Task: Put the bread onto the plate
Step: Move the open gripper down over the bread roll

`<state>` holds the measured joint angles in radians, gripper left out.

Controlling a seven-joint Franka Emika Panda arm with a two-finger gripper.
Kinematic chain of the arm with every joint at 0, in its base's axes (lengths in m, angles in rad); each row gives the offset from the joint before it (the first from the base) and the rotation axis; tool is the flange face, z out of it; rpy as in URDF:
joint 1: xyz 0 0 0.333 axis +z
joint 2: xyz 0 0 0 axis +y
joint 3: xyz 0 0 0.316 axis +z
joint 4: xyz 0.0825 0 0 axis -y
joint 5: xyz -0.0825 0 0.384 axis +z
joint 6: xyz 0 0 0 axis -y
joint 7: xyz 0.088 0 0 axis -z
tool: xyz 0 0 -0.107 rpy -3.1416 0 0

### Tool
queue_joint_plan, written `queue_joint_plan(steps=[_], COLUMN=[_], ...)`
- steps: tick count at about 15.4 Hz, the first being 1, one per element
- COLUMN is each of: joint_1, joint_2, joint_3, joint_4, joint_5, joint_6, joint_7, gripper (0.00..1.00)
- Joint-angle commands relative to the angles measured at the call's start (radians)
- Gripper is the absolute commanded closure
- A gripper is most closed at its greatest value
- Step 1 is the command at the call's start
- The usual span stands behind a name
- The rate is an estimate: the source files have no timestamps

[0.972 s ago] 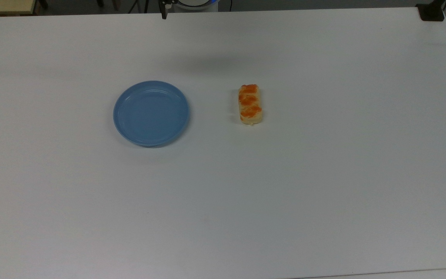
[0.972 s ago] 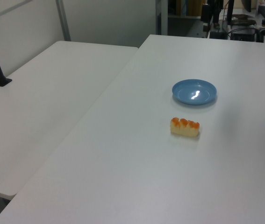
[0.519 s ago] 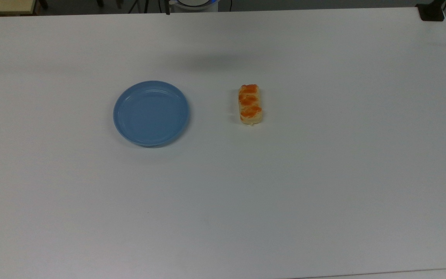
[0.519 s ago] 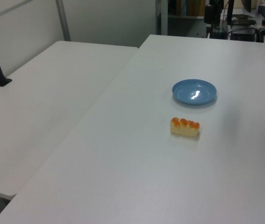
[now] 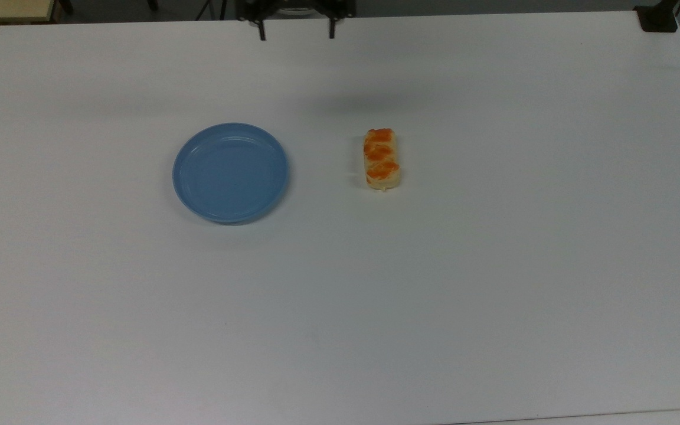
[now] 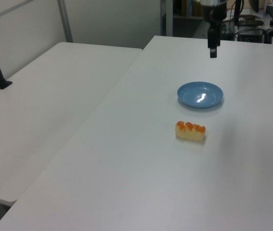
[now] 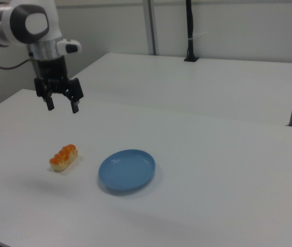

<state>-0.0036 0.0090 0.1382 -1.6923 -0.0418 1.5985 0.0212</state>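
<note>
We hold our gripper (image 7: 62, 107) spread, upper left; we should straddle the bread (image 7: 64, 157) across its narrow width.

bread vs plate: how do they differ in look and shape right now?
The bread is a small oblong loaf, pale yellow with orange-brown bumps on top; the plate is round, plain light blue, with a shallow raised rim. The bread is much narrower than the plate and stands taller in the right view. Both sit apart on the white table, neither touched by the gripper, which hangs open above the table.
</note>
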Motion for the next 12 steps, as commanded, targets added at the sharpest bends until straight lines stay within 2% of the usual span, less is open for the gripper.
queue_joint_plan(steps=[1, 4, 5, 8, 12], joint_1=[0.031, 0.085, 0.096, 0.105, 0.126], joint_2=[-0.011, 0.047, 0.067, 0.143, 0.186], joint_3=[0.04, 0.041, 0.041, 0.041, 0.043], joint_4=[-0.195, -0.323, -0.34, -0.334, -0.331], joint_5=[0.014, 0.013, 0.011, 0.01, 0.01], joint_6=[0.24, 0.47, 0.524, 0.601, 0.669], joint_7=[0.081, 0.166, 0.184, 0.258, 0.273], gripper=[0.0, 0.0, 0.0, 0.0, 0.0])
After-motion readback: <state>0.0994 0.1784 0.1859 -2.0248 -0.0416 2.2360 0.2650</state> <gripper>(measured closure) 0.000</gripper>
